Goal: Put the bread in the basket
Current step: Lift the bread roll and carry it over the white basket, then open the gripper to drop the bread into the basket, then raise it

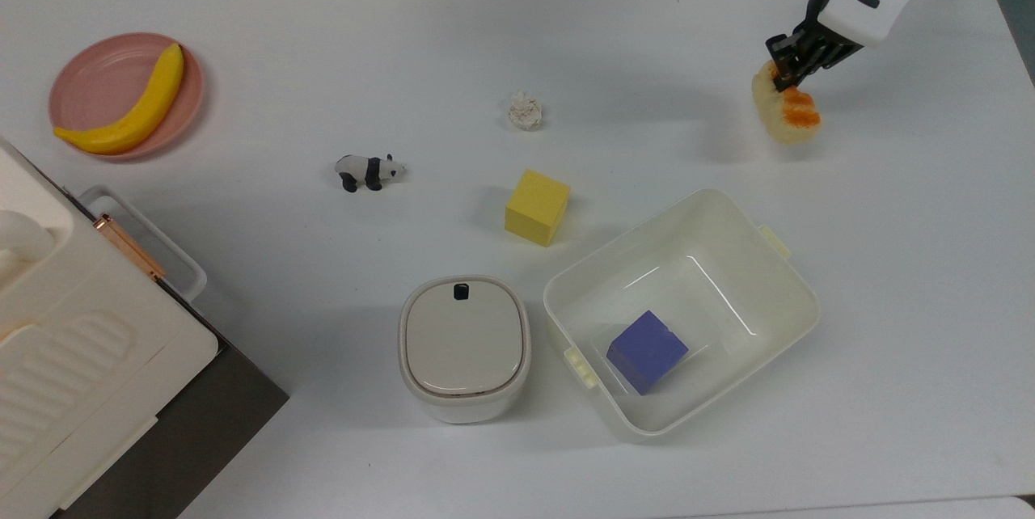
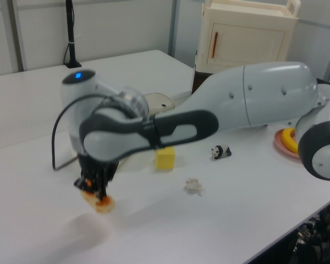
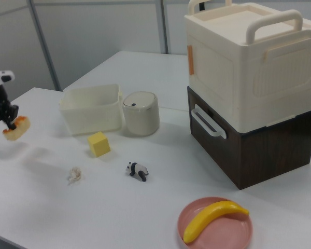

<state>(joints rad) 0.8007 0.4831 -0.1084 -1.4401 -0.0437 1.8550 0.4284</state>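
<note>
The bread (image 1: 786, 110), a small cream loaf with an orange glazed top, hangs tilted above the table at the top view's upper right. My gripper (image 1: 783, 76) is shut on its upper end. In the left view the gripper (image 2: 93, 188) holds the bread (image 2: 103, 203) clear of the tabletop, with a shadow below. The right view shows the bread (image 3: 15, 128) lifted at the far left under the gripper (image 3: 10, 122). The basket (image 1: 796, 297), a large cream tub, stands at the top view's lower right, well below the bread, with a blue cube (image 1: 647, 351) inside.
A yellow cube (image 1: 537, 206), a whitish lumpy ball (image 1: 525, 111) and a toy panda (image 1: 369, 171) lie mid-table. A white lidded container (image 1: 463, 347) stands left of the basket. A pink plate (image 1: 93, 82) with a banana (image 1: 134, 107) sits far left, by a cream cabinet (image 1: 65, 357).
</note>
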